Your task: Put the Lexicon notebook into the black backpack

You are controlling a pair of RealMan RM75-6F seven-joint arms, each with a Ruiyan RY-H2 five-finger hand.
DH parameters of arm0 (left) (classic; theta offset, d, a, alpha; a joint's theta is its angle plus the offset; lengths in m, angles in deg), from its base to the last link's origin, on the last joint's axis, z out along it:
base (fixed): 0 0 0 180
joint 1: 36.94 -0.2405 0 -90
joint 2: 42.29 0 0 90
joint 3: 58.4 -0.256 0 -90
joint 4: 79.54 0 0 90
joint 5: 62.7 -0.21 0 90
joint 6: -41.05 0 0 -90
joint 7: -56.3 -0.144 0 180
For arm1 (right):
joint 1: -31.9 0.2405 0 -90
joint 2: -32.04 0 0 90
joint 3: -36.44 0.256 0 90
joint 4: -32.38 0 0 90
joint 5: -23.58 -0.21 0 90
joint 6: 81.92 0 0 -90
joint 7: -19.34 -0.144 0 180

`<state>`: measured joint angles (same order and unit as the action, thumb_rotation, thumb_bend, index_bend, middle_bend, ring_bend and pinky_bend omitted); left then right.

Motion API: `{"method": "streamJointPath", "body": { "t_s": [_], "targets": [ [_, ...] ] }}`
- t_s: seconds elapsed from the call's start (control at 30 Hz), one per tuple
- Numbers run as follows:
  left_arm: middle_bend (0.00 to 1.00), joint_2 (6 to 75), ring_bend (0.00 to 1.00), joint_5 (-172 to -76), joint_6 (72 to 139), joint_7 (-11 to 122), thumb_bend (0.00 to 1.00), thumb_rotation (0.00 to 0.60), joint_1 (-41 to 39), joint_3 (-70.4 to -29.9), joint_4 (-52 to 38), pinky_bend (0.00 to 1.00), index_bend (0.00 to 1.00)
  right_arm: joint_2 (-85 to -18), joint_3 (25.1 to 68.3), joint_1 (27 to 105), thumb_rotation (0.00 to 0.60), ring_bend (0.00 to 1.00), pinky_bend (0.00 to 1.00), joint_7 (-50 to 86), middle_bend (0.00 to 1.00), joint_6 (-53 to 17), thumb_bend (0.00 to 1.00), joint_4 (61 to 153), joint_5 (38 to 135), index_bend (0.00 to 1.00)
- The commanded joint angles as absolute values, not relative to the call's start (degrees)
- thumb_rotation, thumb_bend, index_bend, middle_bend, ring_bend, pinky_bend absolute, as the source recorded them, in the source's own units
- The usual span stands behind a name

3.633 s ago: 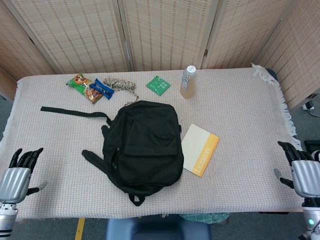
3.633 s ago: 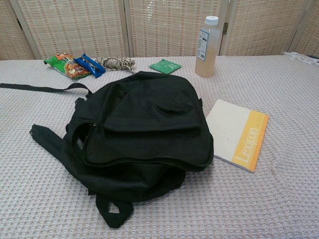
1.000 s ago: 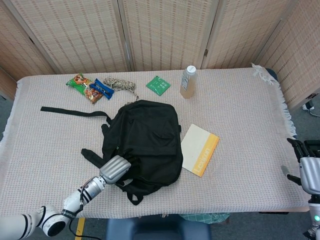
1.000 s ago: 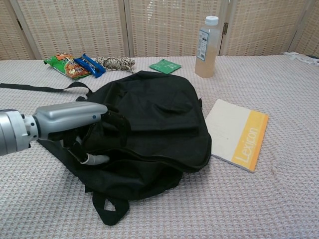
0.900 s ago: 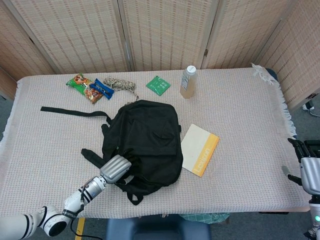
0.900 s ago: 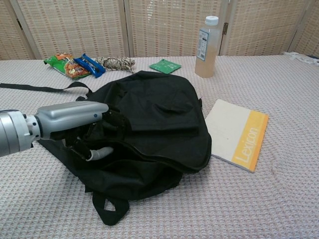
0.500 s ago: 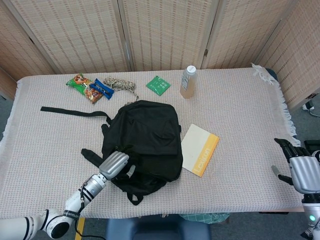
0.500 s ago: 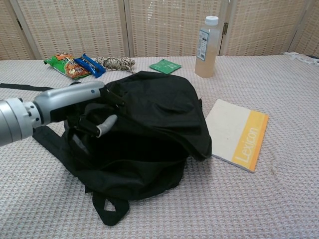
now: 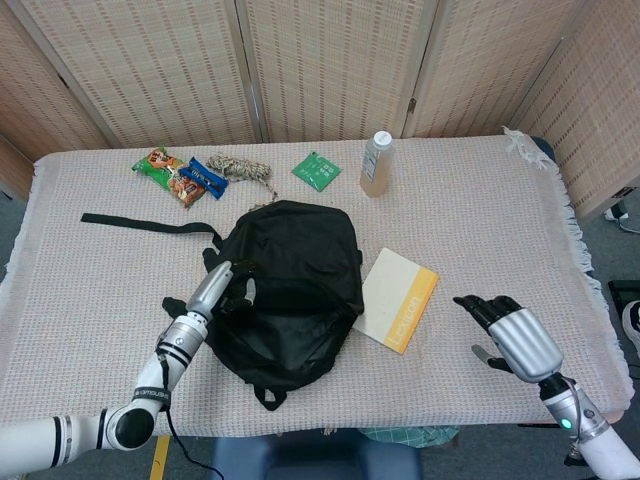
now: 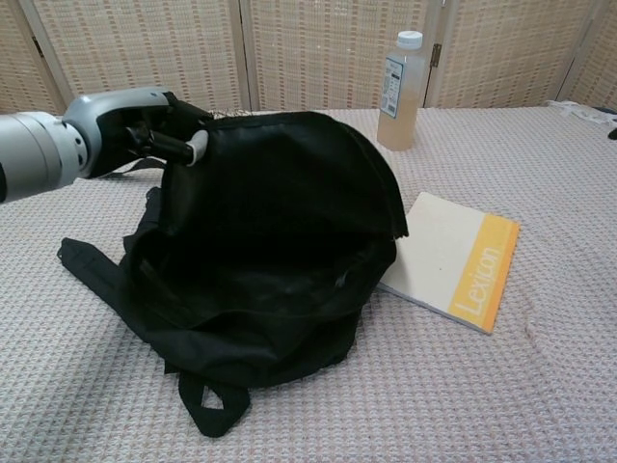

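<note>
Chest view shows the left hand (image 10: 145,130) at upper left gripping the top flap of the black backpack (image 10: 270,251), fingers clamped on the fabric and holding it raised so the main compartment gapes. Just right of the bag, the Lexicon notebook (image 10: 453,258) lies flat on the woven tablecloth (image 10: 540,386), one corner touching the bag. Head view places the right hand (image 9: 512,335) at lower right, fingers apart and holding nothing, near the notebook. A clear bottle (image 10: 399,92) stands behind.
</note>
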<state>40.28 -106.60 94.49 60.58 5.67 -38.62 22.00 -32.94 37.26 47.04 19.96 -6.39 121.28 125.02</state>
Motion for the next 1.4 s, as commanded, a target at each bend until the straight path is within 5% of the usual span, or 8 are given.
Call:
{"method": "streamJointPath", "body": {
  "t_s": [0.03, 0.43, 0.97, 1.4],
  "targets": [
    [0.41, 40.5, 0.31, -91.8, 96.0, 53.9, 0.77, 0.6, 11.3, -34.6, 19.7, 0.14, 0.73, -35.9, 37.6, 50.0, 0.6, 0.37, 0.32, 20.8, 0.26, -9.9, 0.31, 118.7, 124.8, 0.19],
    [0.42, 43.0, 0.31, -75.5, 99.6, 45.5, 0.77, 0.6, 16.9, -32.6, 13.9, 0.13, 0.73, -47.8, 38.7, 57.0, 0.6, 0.31, 0.31, 20.5, 0.23, -15.7, 0.31, 104.9, 123.5, 0.2],
    [0.42, 45.0, 0.3, -72.0, 98.9, 43.1, 0.77, 0.6, 18.0, -32.5, 11.6, 0.12, 0.72, -60.1, 35.8, 60.0, 0.6, 0.26, 0.27, 16.2, 0.19, -13.5, 0.3, 84.3, 124.7, 0.2],
    [0.42, 45.7, 0.3, -69.1, 98.4, 42.0, 0.77, 0.6, 18.1, -31.6, 9.7, 0.12, 0.72, -64.5, 34.2, 62.1, 0.6, 0.26, 0.27, 14.5, 0.19, -13.8, 0.3, 77.1, 124.3, 0.21]
  ]
}}
